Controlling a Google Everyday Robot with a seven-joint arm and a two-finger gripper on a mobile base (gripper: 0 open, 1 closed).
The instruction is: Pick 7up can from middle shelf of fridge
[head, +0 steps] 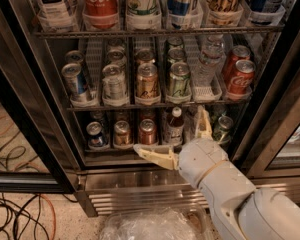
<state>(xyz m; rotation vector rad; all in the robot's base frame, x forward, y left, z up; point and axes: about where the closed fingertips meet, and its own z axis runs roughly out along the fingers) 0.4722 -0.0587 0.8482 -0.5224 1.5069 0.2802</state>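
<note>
Fridge (140, 184) door open, 3 racks in view.

Gripper (170, 130) sits at about 5 o'clock from frame centre, level with the bottom rack and in front of the white-capped small bottle (176, 126). Fingers spread wide, 1 pointing toward 9 o'clock, the other toward 12. Nothing between them.

7up can (114, 85) stands upright in the front row of the middle shelf (155, 105), 2nd lane from the left. Blue can (76, 84) just beside it at 9 o'clock, gold-orange can (147, 81) just beside it at 3 o'clock, darker green-labelled can (179, 79) 1 lane further. From the gripper the can lies at roughly 10 o'clock, 1 rack up, well apart.

Progress, as judged: early. The approach to the fridge looks done. No contact with the can, no grasp.

Left to do: lift the gripper up to the middle shelf, shift it toward 9 o'clock to line up with the can's lane, reach in around the can, close, draw it out past the rack edge. Neighbours are tight, so little side room for the fingers.
</note>
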